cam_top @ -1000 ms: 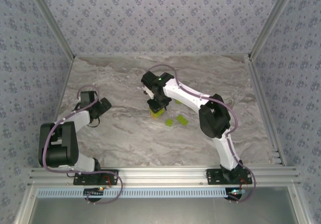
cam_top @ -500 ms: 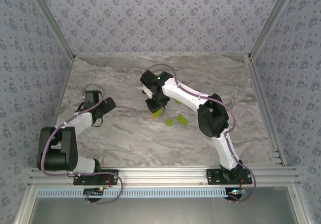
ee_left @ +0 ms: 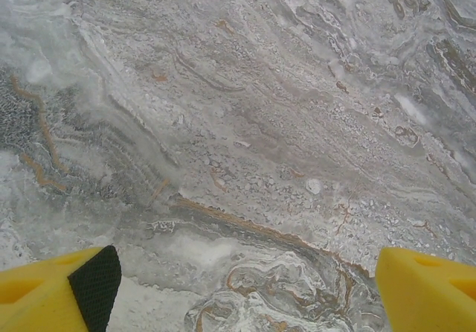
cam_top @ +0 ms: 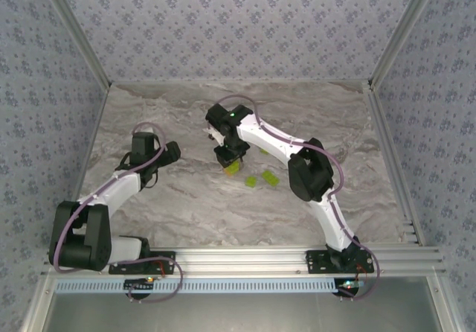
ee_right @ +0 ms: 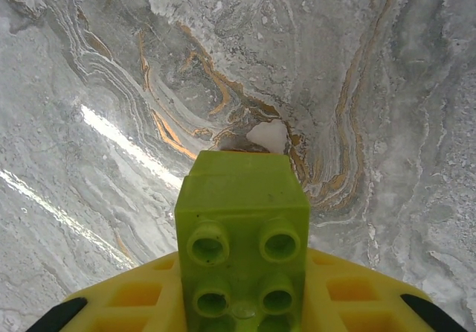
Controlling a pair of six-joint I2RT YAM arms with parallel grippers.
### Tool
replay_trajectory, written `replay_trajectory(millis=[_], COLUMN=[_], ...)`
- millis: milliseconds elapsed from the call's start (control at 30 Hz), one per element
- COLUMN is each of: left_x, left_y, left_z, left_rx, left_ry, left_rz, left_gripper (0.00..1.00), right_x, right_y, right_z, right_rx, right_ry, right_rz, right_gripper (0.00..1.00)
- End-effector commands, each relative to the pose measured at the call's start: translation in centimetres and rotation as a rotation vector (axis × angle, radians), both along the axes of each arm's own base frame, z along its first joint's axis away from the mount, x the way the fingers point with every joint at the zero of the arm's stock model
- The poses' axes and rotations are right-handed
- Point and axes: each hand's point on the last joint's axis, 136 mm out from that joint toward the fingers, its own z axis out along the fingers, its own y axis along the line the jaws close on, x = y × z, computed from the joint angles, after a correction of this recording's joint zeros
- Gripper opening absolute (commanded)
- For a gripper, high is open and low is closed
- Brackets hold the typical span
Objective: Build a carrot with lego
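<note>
My right gripper (cam_top: 232,158) points down at the middle of the marble table (cam_top: 186,205), shut on a stack of lime-green lego bricks (ee_right: 242,235). The stack's studded face is toward the right wrist camera, and its far end is close to the table. Its green lower end (cam_top: 233,167) peeks out below the fingers in the top view. The orange brick is partly hidden. Two loose lime-green bricks (cam_top: 251,182) (cam_top: 270,177) lie just right of it. My left gripper (cam_top: 172,152) hovers to the left, open, with its yellow fingers (ee_left: 52,291) wide apart over bare marble.
Patterned walls enclose the table on three sides, with metal rails (cam_top: 223,257) along the near edge. Open marble lies between the two grippers and along the far side.
The left arm has stretched out, carrying its open gripper up and to the right toward the table's middle. The right gripper has barely shifted and still holds the green stack.
</note>
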Motion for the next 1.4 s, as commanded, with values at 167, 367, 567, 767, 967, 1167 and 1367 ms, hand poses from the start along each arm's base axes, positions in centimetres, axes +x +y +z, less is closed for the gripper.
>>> replay_trajectory(millis=[167, 367, 567, 767, 967, 1167, 1367], left_x=[0.4, 0.4, 0.4, 0.4, 0.5, 0.5, 0.5], left_y=[0.2, 0.3, 0.3, 0.2, 0.2, 0.2, 0.2], left_z=[0.7, 0.7, 0.6, 0.7, 0.7, 0.7, 0.7], left_rx=[0.018, 0.019, 0.019, 0.019, 0.019, 0.019, 0.019], left_ry=[-0.029, -0.028, -0.026, -0.026, -0.029, -0.028, -0.029], left_rz=[-0.001, 0.001, 0.001, 0.000, 0.001, -0.001, 0.000], left_gripper=[0.91, 0.91, 0.91, 0.91, 0.91, 0.91, 0.91], right_x=[-1.0, -1.1, -1.3, -1.7, -2.2, -2.9, -3.2], right_y=[-0.1, 0.0, 0.1, 0.0, -0.5, -0.5, -0.9], right_z=[-0.7, -0.4, -0.5, -1.2, -2.4, -3.4, -4.1], right_rx=[-0.028, -0.026, -0.025, -0.038, -0.050, -0.042, -0.067], right_ry=[0.038, 0.036, 0.036, 0.046, 0.058, 0.063, 0.067], right_rz=[0.019, 0.021, 0.020, 0.030, 0.049, 0.084, 0.090], right_gripper=[0.34, 0.34, 0.34, 0.34, 0.34, 0.34, 0.34])
